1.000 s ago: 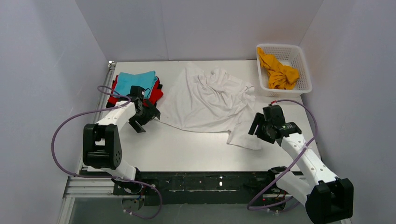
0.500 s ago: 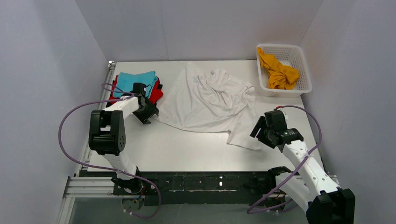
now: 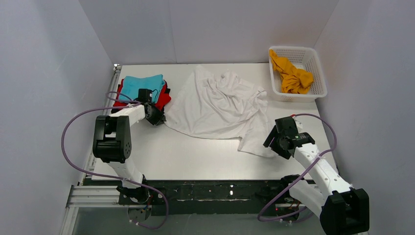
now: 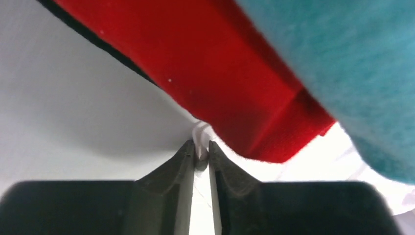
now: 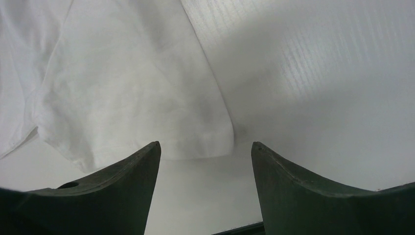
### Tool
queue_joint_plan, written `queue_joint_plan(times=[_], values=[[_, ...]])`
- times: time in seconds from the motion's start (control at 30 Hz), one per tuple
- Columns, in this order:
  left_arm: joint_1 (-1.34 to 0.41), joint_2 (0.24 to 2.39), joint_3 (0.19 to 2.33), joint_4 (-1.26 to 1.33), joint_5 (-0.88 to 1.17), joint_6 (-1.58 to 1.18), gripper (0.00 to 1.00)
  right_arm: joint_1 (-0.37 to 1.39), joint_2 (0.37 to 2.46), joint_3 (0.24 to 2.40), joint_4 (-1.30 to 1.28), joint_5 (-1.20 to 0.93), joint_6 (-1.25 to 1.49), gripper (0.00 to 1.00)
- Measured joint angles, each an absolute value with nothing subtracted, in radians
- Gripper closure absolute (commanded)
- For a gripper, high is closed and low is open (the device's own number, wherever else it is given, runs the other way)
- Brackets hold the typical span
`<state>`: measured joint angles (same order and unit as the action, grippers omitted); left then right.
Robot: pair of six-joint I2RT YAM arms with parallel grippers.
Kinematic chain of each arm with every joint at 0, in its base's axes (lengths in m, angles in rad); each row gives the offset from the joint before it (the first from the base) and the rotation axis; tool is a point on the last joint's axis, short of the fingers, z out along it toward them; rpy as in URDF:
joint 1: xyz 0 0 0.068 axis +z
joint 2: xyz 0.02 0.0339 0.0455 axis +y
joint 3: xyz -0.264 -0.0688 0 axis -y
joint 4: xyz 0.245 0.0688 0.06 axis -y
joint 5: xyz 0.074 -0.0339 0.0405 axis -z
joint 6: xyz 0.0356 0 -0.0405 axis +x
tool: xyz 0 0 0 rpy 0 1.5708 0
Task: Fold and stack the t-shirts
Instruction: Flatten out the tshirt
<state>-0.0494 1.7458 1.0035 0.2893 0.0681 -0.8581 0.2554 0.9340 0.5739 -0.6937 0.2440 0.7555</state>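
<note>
Table (image 3: 195, 156) is carrying white tee (image 3: 220, 105); left gripper (image 4: 200, 147) is pinching its edge; right gripper (image 5: 205, 144) is hovering spread, hem just ahead.

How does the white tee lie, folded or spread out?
Spread out, not folded: the white tee lies open but rumpled and creased across the middle of the table, one sleeve trailing at its near right.

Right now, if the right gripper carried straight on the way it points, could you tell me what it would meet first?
Probably the white t-shirt: its near corner lies flat on the table just ahead of the open right gripper, though depth is unclear.
</note>
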Motion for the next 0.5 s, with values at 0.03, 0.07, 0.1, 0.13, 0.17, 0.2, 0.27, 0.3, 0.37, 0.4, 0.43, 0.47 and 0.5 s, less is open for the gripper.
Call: queue_joint_plan(times=[0.03, 0.07, 0.1, 0.13, 0.17, 0.2, 0.27, 0.3, 0.37, 0.4, 0.43, 0.47, 0.5], values=[[-0.049, 1.746, 0.998, 0.299, 0.073, -0.858, 1.0, 0.254, 0.939, 0.574, -0.698, 0.248, 0.757, 0.24], [-0.049, 1.746, 0.99, 0.31, 0.079, -0.86, 1.0, 0.253, 0.941, 0.574, -0.702, 0.25, 0.757, 0.24], [-0.049, 1.745, 0.983, 0.319, 0.086, -0.858, 1.0, 0.25, 0.942, 0.574, -0.706, 0.252, 0.757, 0.24], [-0.048, 1.741, 0.978, 0.327, 0.09, -0.856, 1.0, 0.249, 0.942, 0.576, -0.707, 0.254, 0.757, 0.24], [-0.048, 1.737, 0.97, 0.336, 0.094, -0.854, 1.0, 0.247, 0.943, 0.579, -0.709, 0.257, 0.757, 0.24], [-0.048, 1.73, 0.96, 0.344, 0.095, -0.851, 1.0, 0.245, 0.945, 0.583, -0.71, 0.258, 0.757, 0.24], [-0.049, 1.705, 0.929, 0.355, 0.102, -0.846, 1.0, 0.241, 0.953, 0.6, -0.722, 0.264, 0.758, 0.23], [-0.05, 1.694, 0.918, 0.352, 0.102, -0.844, 1.0, 0.237, 0.96, 0.611, -0.734, 0.271, 0.761, 0.23], [-0.054, 1.631, 0.868, 0.305, 0.098, -0.833, 1.0, 0.224, 0.971, 0.631, -0.765, 0.293, 0.776, 0.25], [-0.054, 1.605, 0.848, 0.286, 0.088, -0.83, 1.0, 0.218, 0.973, 0.632, -0.768, 0.293, 0.779, 0.27], [-0.054, 1.573, 0.829, 0.257, 0.079, -0.831, 1.0, 0.21, 0.976, 0.631, -0.772, 0.293, 0.781, 0.3], [-0.054, 1.536, 0.81, 0.226, 0.069, -0.83, 1.0, 0.205, 0.981, 0.632, -0.773, 0.284, 0.781, 0.32], [-0.054, 1.497, 0.793, 0.196, 0.061, -0.83, 1.0, 0.199, 0.987, 0.632, -0.775, 0.269, 0.779, 0.34]])
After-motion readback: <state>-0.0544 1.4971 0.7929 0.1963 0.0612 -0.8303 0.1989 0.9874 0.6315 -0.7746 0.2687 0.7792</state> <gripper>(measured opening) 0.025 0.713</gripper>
